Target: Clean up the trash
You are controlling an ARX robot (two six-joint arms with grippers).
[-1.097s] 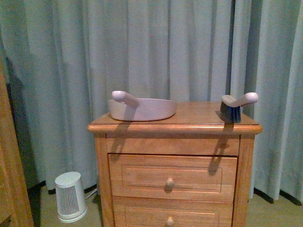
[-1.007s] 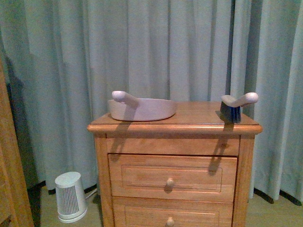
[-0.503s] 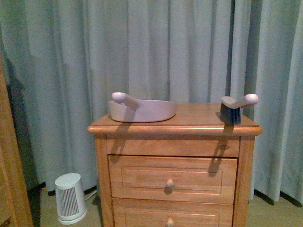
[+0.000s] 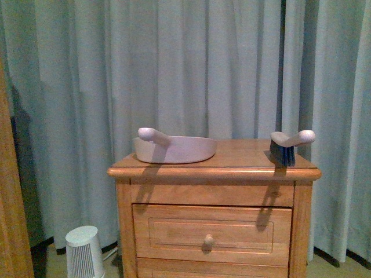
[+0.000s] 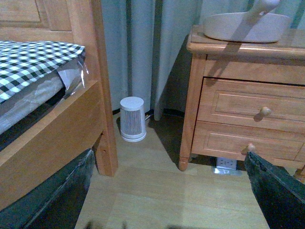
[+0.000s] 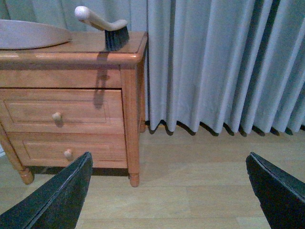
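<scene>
Since the earlier frame the front view has shifted upward, so the nightstand (image 4: 214, 172) and the small white heater (image 4: 84, 250) sit lower in the picture. The pinkish dustpan (image 4: 179, 149) and the brush (image 4: 287, 146) keep their places on the top, well apart from each other. Neither arm shows in the front view. In its wrist view the left gripper (image 5: 167, 157) has its 2 fingers spread wide with nothing between them, low over the wooden floor beside the bed frame (image 5: 97, 86). The right gripper (image 6: 169, 155) is likewise spread and empty, low by the nightstand's right side near the curtain (image 6: 219, 62). The trash cannot be found in any of the 3 views; the front view looks almost level across the nightstand top, so a small clear scrap lying there, or inside the dustpan, would be hidden. That is the main hazard: a reach made without a sighting could land on the wrong thing. The clear film (image 5: 71, 78) under the checked pillow (image 5: 28, 57) could be mistaken for the scrap. The brush stands close to the front right edge with its handle overhanging, so an arm rising on that side might knock it off. The dustpan's handle juts forward too and could be caught. A light scrap nudged by a finger may slide off the back.
</scene>
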